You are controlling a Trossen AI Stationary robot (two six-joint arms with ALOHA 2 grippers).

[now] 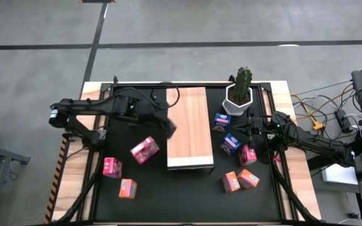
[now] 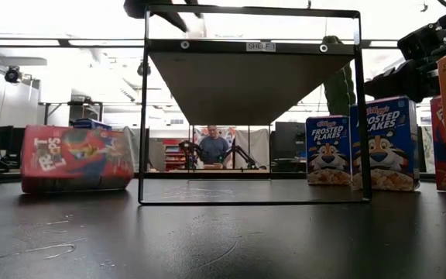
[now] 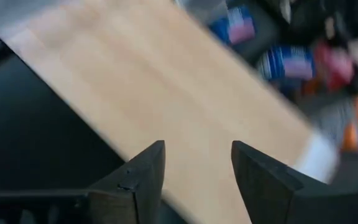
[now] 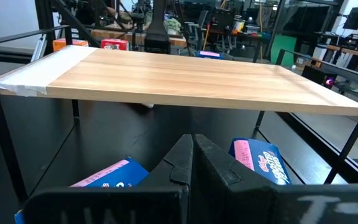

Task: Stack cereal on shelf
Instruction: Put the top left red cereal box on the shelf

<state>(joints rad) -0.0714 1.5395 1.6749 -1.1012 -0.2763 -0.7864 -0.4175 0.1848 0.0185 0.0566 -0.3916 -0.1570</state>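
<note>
Nine or so cereal boxes lie scattered on the black mat (image 1: 187, 194) around the shelf (image 1: 190, 129), none of them on its light wood board yet. To the left of the shelf sit a pink box on its side (image 1: 144, 150), another pink one (image 1: 112, 167) and an orange one (image 1: 127, 188); to the right, blue boxes (image 1: 221, 121) and pink and orange ones cluster near the potted cactus (image 1: 239, 92).

The left gripper (image 3: 197, 165) hovers over the shelf's near-left edge, its fingers apart with nothing between them, bare wood showing through the gap. Judging by that, it is between boxes, free to reach for the pink box just beside it.

The right gripper (image 4: 193, 152) waits low on the right among the blue boxes, fingers pressed together and empty, facing the shelf's side, probably parked clear of the board so the left arm can work.
</note>
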